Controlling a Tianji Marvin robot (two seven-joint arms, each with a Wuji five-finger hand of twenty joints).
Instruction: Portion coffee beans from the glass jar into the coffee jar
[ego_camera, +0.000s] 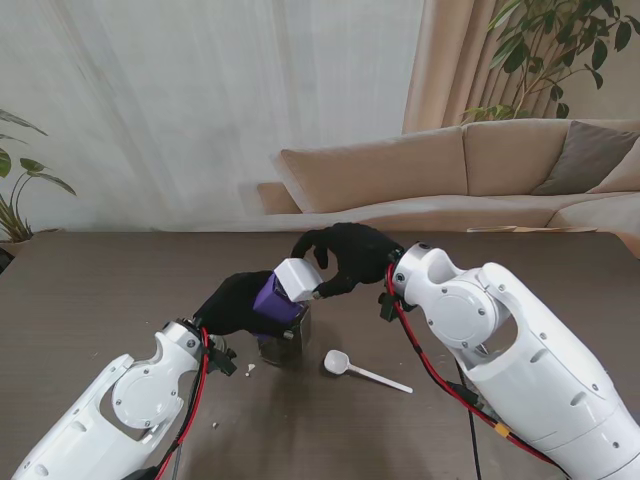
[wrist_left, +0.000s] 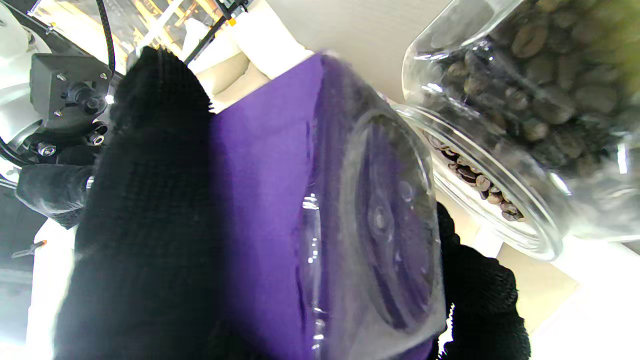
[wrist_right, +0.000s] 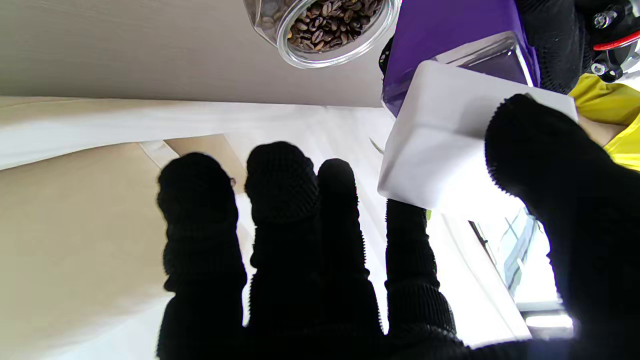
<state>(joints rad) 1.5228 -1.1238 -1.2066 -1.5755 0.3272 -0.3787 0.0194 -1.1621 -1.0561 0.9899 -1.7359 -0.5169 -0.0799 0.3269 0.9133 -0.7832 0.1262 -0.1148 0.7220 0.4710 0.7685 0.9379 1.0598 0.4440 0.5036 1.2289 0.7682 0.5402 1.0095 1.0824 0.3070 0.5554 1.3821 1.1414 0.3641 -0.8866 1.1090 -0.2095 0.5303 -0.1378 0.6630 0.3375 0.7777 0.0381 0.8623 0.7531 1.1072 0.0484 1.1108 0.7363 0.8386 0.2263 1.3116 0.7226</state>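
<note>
Fingers (wrist_right: 540, 165) round coffee jar (wrist_right: 450, 35) lid (wrist_right: 450, 145)

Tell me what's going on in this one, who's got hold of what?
The left hand holds a purple jar tilted above the table, and the right hand pinches that jar's white lid between thumb and finger. The lid looks seated on the jar or only just parting from it. The open glass jar of coffee beans stands on the table beside them. A white scoop lies untouched on the table, nearer to me.
</note>
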